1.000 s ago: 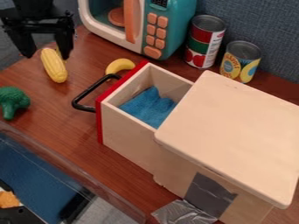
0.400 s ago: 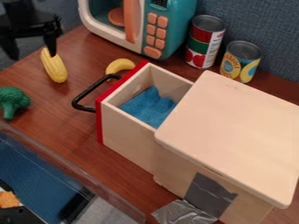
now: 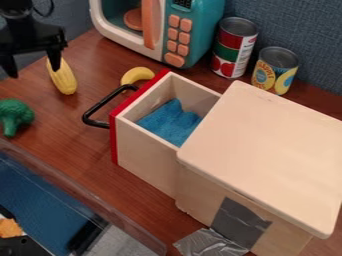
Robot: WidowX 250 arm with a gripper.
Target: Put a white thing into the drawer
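Note:
The black gripper (image 3: 35, 73) hangs at the upper left, its two fingers spread apart with nothing between them, beside the yellow corn. The wooden drawer (image 3: 143, 145) with a red front and black handle is pulled out of its box. Inside it lies a blue cloth (image 3: 171, 122). I see no white thing in the drawer or on the table around it.
Yellow corn (image 3: 63, 79), a banana (image 3: 137, 75) and green broccoli (image 3: 15, 116) lie left of the drawer. A toy microwave (image 3: 194, 40) and two cans (image 3: 234, 47) stand behind. The box's flat lid (image 3: 267, 150) covers the right side.
The gripper has moved left from above the corn, and its fingertips hang slightly lower. The drawer, the cloth and the toy food have stayed in place.

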